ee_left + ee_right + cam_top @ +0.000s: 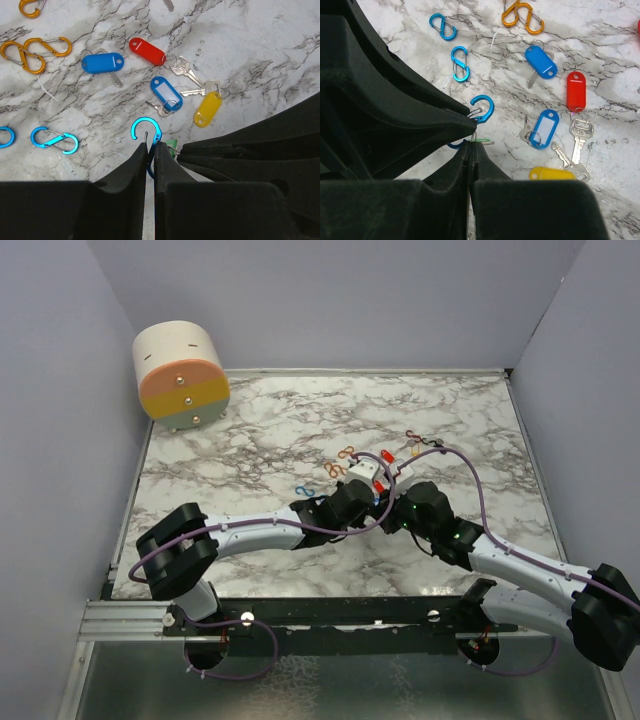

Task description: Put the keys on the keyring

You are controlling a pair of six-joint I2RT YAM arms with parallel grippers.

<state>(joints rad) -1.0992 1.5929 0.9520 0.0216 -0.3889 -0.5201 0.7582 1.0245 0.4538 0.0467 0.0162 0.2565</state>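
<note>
My left gripper (151, 145) is shut on the keyring (146, 129), a blue S-shaped clip whose upper loop sticks out above the fingertips with its wire gate sprung inward. My right gripper (471, 146) is shut on the small ring of a green-tagged key (483, 142), held right against that clip (483, 107). The green tag (173, 145) peeks out beside my left fingers. On the marble lie more keys: a blue tag (102, 63), a red tag (147, 51), a blue tag with a white label (166, 93) and a yellow tag (207, 109). Both grippers meet mid-table (376, 489).
Spare clips lie to the left of the keys: orange ones (35, 48) and blue ones (54, 140), the blue ones also in the right wrist view (459, 63). A cream and orange cylinder (180, 375) sits at the table's far left corner. Grey walls enclose the marble table (250, 440).
</note>
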